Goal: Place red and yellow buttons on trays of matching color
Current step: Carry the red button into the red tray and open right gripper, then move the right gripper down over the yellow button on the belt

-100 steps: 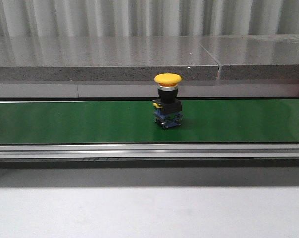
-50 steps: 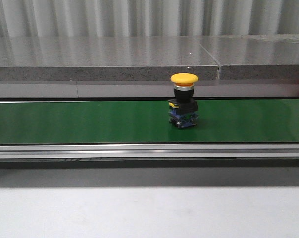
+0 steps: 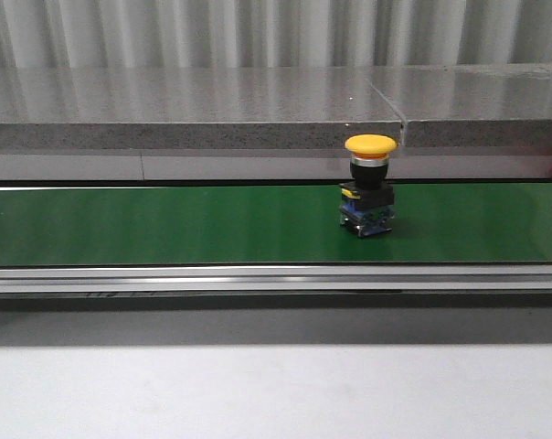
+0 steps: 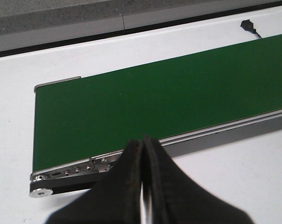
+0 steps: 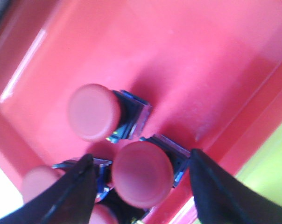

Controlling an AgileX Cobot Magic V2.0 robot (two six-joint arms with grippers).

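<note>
While only the front view shows the mushroom-capped yellow button [image 3: 369, 186] upright on the green belt [image 3: 166, 224], the spread right gripper [image 5: 138, 184] straddles a red button [image 5: 143, 173] in the glossy red tray [image 5: 215, 60]; left gripper [image 4: 143, 161] is closed, empty.

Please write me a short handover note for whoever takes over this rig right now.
Left gripper: shut, empty, hanging over the near edge of the green belt.
Right gripper: open, fingers either side of a red button in the red tray.
Done: at least three red buttons lie in the red tray.
Left: a yellow button stands upright on the belt, right of centre in the front view, drifting right over the last second. It needs picking and placing on the yellow tray, which no view clearly shows.
</note>
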